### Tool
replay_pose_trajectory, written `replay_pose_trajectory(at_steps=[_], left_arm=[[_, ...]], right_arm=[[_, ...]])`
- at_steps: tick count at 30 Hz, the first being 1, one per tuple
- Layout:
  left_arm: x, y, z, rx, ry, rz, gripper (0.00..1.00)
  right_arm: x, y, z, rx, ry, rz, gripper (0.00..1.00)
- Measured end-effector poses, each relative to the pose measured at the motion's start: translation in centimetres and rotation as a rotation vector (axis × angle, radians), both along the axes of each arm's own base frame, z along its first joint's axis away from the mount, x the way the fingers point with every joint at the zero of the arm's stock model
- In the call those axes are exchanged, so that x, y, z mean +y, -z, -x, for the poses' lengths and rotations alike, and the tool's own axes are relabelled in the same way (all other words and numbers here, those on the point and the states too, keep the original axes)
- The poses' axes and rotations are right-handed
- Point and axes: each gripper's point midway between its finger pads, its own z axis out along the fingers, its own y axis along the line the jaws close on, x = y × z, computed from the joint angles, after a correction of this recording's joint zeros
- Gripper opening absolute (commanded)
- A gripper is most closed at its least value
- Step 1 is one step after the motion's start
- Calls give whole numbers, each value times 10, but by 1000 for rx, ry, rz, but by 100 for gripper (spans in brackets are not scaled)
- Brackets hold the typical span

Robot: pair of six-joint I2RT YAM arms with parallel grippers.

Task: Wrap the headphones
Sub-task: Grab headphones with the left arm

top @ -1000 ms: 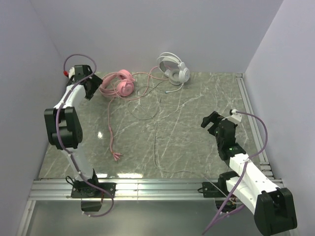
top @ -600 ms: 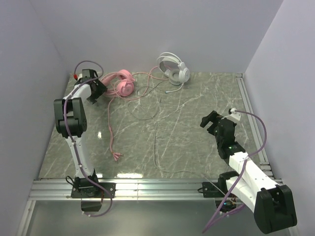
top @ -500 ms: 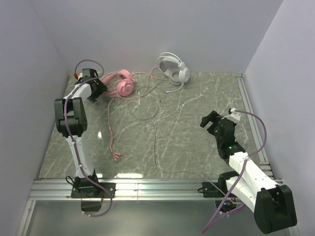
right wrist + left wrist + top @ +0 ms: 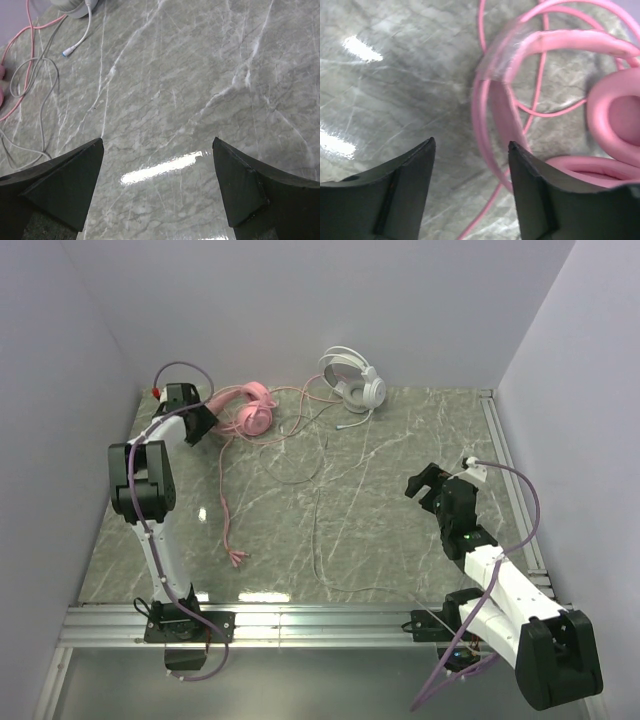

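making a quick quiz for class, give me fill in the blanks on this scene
The left gripper is beside the headphones coloured ___.
In the top view, the white headphones sit to the ___ of the pink headphones.
The right gripper, jaws open, holds ___.
Missing: pink; right; nothing

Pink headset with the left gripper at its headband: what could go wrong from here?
1. In the left wrist view the pink headband sits hard by one finger of the open left gripper, not centred; closing could nudge it away or pinch the thin pink cable too.
2. The pink cable and white cable look crossed between the pink headset and white headset; lifting one may drag the other.
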Motion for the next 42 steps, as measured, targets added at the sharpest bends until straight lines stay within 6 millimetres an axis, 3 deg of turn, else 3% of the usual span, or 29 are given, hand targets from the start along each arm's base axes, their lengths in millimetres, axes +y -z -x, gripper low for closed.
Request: replay_pose_trajectory(at_steps=[3,4,7,10,12,13,15,27,30,36,42], left_arm=[[-2,-13,-9,-19,10,9,46],[-2,-19,-15,-36,11,11,32],[-4,-32,-28,-71,23,15,15],[-4,-31,-31,-70,31,14,16],[-5,-24,-28,-46,35,13,27],[-5,-20,-26,-32,39,12,38],[-5,-16,-23,-17,40,15,46],[-9,-15,-23,-17,50,14,47],[-9,-11,-25,-6,53,14,38],[-11,3,-30,26,69,19,3],[-12,5,-26,44,73,34,0]], right_arm=[[0,1,0,4,-1,0,96],[0,1,-1,4,-2,0,96],[1,1,-1,4,-2,0,96],[1,0,-1,4,-3,0,95],[1,1,-1,5,-5,-1,96],[1,1,-1,5,-6,-1,96],[2,1,-1,6,-8,-2,96],[2,1,-1,8,-9,-2,95],[3,1,-2,8,-12,-3,95],[4,1,-2,9,-17,-5,95],[4,2,-1,12,-21,-5,95]])
